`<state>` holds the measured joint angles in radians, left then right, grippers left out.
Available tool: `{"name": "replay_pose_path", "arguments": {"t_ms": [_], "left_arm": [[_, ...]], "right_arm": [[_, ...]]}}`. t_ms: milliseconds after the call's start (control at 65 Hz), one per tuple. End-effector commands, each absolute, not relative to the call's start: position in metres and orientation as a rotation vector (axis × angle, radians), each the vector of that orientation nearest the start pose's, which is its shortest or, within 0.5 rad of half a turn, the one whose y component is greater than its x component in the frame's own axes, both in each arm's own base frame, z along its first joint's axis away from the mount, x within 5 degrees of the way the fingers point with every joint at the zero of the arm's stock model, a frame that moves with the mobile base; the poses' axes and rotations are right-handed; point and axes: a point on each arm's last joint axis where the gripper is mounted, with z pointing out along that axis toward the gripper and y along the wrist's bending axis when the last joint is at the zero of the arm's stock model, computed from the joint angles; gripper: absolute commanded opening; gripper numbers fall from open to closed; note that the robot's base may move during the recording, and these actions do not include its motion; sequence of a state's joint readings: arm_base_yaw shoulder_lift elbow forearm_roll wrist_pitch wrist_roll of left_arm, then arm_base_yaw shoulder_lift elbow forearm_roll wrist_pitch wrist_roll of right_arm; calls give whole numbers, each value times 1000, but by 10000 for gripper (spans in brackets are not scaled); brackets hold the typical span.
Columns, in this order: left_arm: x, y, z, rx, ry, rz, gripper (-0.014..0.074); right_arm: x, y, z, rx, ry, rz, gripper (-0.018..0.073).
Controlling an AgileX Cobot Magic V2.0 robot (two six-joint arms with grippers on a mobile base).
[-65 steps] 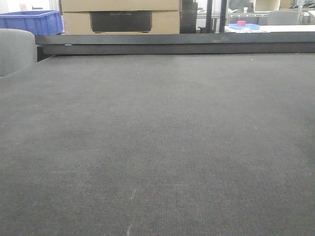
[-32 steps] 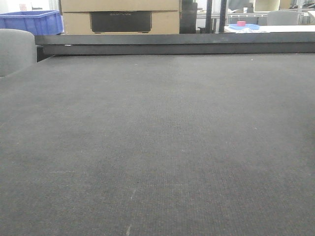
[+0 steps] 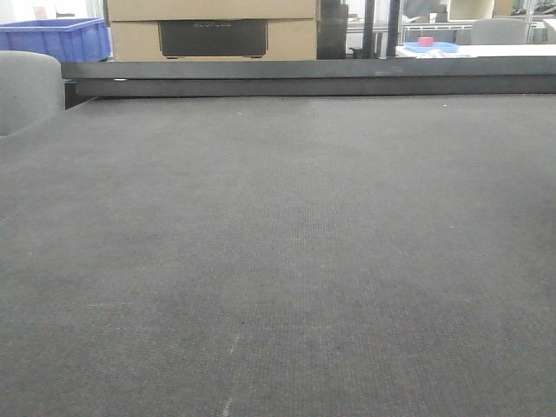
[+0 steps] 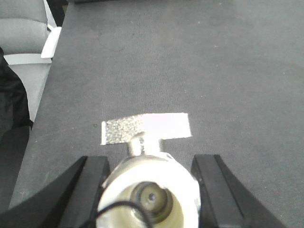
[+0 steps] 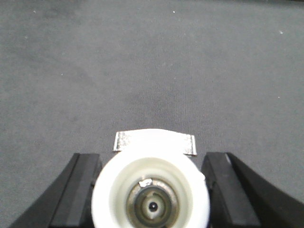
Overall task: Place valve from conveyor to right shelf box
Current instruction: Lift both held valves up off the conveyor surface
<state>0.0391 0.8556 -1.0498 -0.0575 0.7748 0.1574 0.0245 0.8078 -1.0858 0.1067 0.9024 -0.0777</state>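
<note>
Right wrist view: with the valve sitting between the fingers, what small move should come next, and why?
Probably lift the right gripper slightly and begin turning toward the shelf box, which the exterior front-facing view shows. The valve fills the gap between both fingers, apparently gripped, and only bare conveyor lies ahead.

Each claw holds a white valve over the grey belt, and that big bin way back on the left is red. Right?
Not quite. The bin is blue, not red, as the exterior front-facing view shows. The rest stands: the left claw holds the left valve, the right claw the right valve, both white, over the grey belt.
</note>
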Motion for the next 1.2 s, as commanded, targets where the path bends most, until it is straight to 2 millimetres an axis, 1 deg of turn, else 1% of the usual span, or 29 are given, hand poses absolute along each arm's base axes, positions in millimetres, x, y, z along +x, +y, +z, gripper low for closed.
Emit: {"name": "replay_pose_path", "arguments": {"t_ms": [0,1185], "left_arm": [[157,1,418,93,1999,37,-111],[158,1,421,92,1970,44,-111]], "right_arm": [[135,10,429,-85,2014,85,-153],[135,10,430,-83,2003,87,-153]]}}
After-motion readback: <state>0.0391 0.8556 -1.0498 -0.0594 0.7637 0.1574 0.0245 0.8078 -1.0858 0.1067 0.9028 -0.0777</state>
